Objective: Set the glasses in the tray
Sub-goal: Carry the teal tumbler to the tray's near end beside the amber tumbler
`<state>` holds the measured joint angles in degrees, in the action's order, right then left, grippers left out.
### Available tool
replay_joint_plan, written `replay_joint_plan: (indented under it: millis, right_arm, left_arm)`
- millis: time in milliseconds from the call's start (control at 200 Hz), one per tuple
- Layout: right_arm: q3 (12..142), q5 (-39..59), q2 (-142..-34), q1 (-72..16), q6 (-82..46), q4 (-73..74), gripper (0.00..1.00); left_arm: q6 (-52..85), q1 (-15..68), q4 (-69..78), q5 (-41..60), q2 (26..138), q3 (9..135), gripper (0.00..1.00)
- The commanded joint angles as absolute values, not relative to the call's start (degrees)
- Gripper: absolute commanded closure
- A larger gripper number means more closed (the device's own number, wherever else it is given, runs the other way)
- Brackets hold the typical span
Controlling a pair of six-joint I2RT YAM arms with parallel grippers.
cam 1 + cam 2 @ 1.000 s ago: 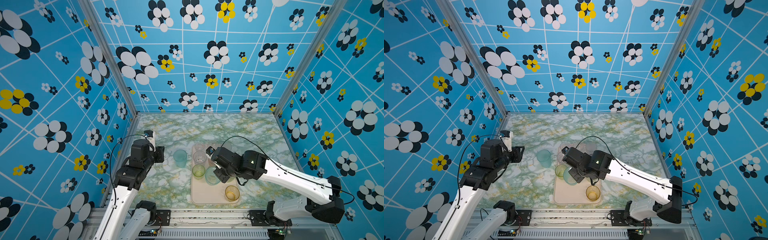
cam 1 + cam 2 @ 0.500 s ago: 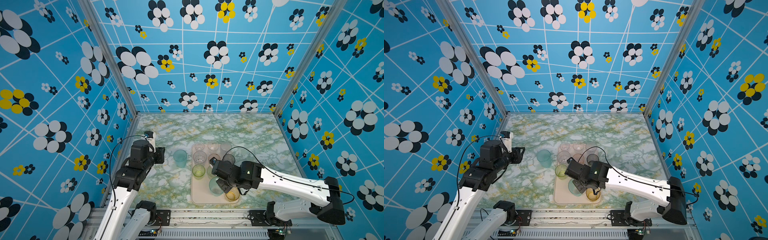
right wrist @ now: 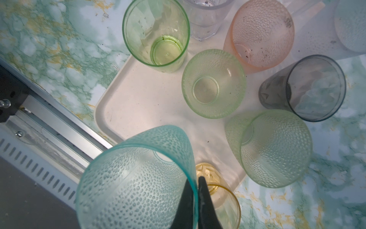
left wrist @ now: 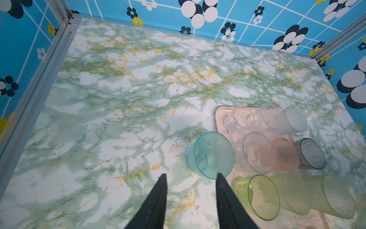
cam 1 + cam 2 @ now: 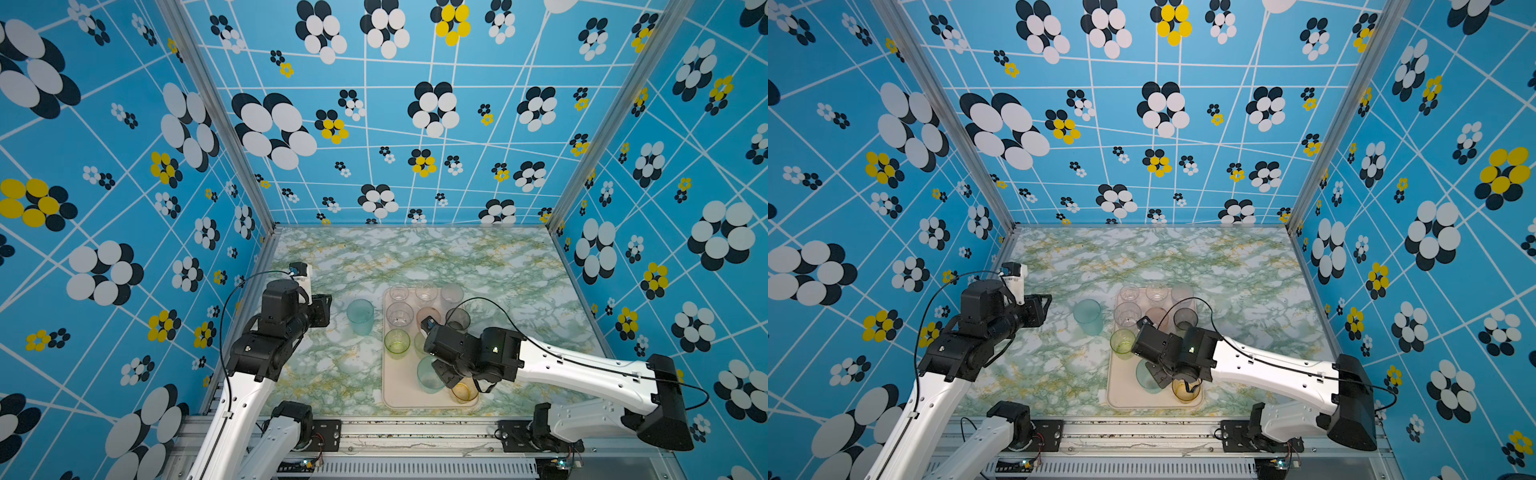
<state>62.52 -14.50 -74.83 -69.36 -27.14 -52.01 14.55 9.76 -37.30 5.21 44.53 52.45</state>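
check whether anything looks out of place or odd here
One teal glass stands on the table left of the tray, not in it. The right gripper pinches a second teal glass by its rim over the tray.

In both top views, much of the tray and a pale green tumbler are covered by the right arm. In the right wrist view, the teal tumbler is cut off by the picture's edge, and the amber tumbler is half hidden behind it.
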Motion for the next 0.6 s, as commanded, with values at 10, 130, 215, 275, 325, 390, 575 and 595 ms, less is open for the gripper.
replay_joint_plan:
  millis: [10, 130, 215, 275, 325, 390, 575, 595]
  right_arm:
    - [61.1, -14.2, -73.7, -69.9, -28.7, -50.0, 0.98]
    - [60.2, -14.2, -73.4, -69.8, -29.2, -49.8, 0.98]
    - [59.7, -14.2, -73.3, -69.9, -29.3, -49.8, 0.98]
    - [59.5, -14.5, -73.2, -69.8, -29.4, -49.9, 0.98]
    - [59.2, -14.6, -73.1, -69.8, -29.6, -49.9, 0.98]
    - [59.1, -14.4, -73.1, -69.9, -29.7, -49.5, 0.98]
    - [58.5, -14.2, -73.6, -69.8, -29.8, -49.1, 0.98]
    - [58.5, -14.2, -73.6, -69.9, -29.8, -49.2, 0.98]
  left_arm:
    - [15.0, 9.5, -37.2, 6.2, 45.0, 52.7, 0.58]
    - [15.0, 9.5, -37.3, 6.2, 45.5, 52.8, 0.59]
    - [14.9, 9.7, -37.2, 6.2, 45.9, 52.9, 0.59]
    - [14.9, 9.8, -37.1, 6.1, 46.1, 52.9, 0.59]
    - [14.9, 9.9, -37.1, 6.1, 46.2, 52.8, 0.59]
    - [14.9, 10.0, -37.0, 6.0, 46.3, 52.8, 0.59]
    - [14.9, 10.3, -36.9, 5.9, 46.7, 52.8, 0.59]
    - [14.9, 10.2, -36.9, 5.9, 46.7, 52.8, 0.59]
